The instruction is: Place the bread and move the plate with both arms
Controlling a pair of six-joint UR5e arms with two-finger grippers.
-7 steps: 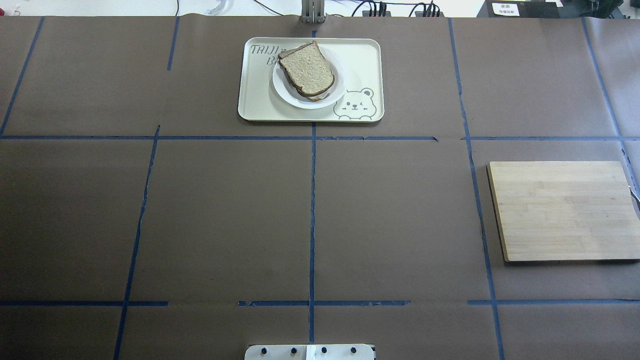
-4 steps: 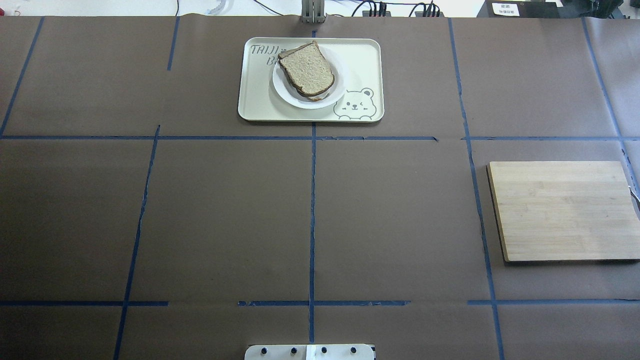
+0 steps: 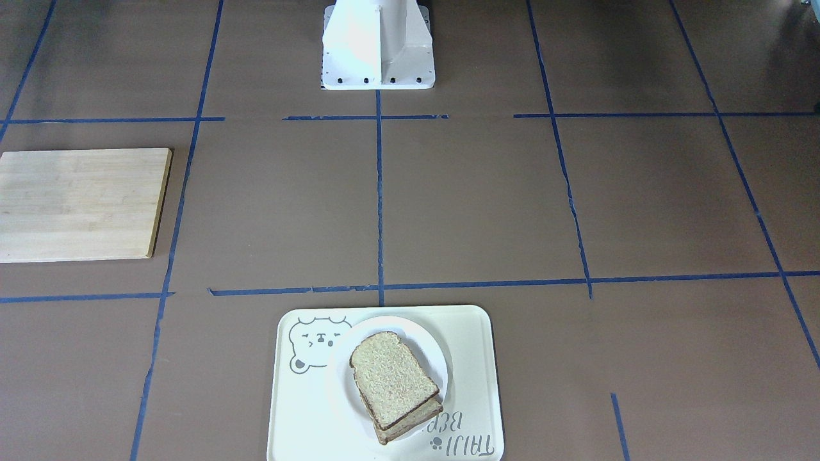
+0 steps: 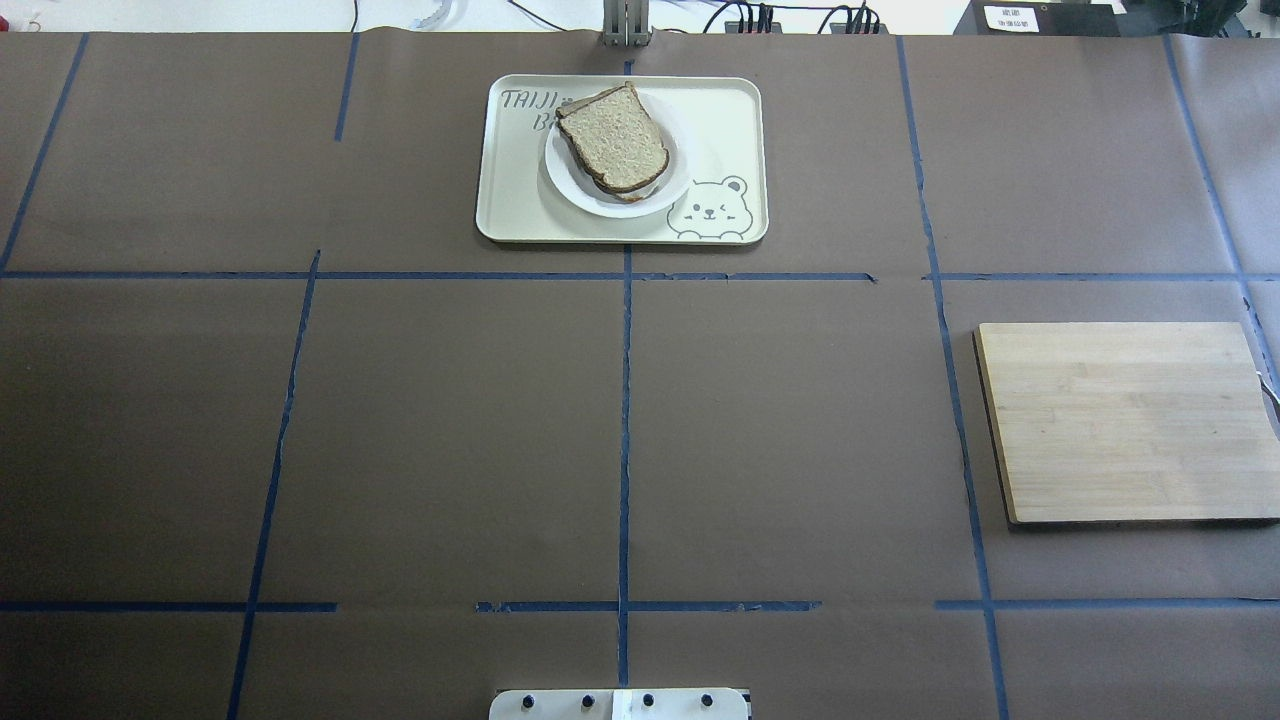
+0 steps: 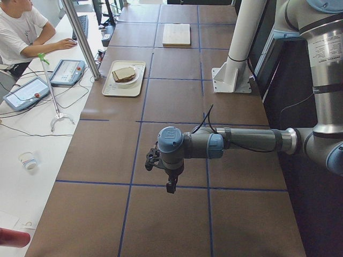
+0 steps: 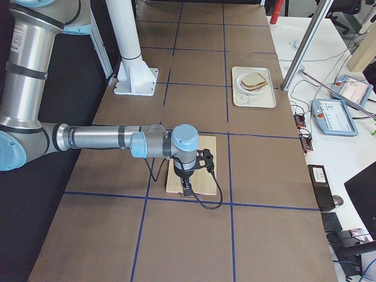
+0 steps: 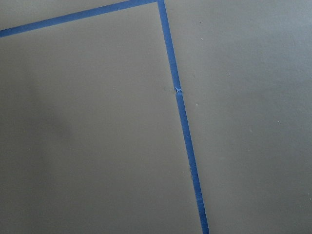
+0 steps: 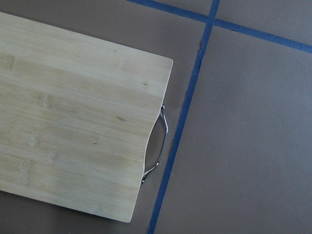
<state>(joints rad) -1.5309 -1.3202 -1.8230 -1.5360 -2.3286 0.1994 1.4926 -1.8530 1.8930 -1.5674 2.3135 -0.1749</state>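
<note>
We get bright, even light from above in every view; shadows are short and soft. Beneath the left pincer (image 5: pixel 169 186) the brown paper (image 7: pixel 97 146) looks greyer, perhaps faintly shadowed at one side. Beneath the right pincer (image 6: pixel 187 191) the board (image 8: pixel 73 122) is sharp, its metal handle (image 8: pixel 166 131) glinting. Far from both, the white pedestal (image 3: pixel 378 45) is washed out.
</note>
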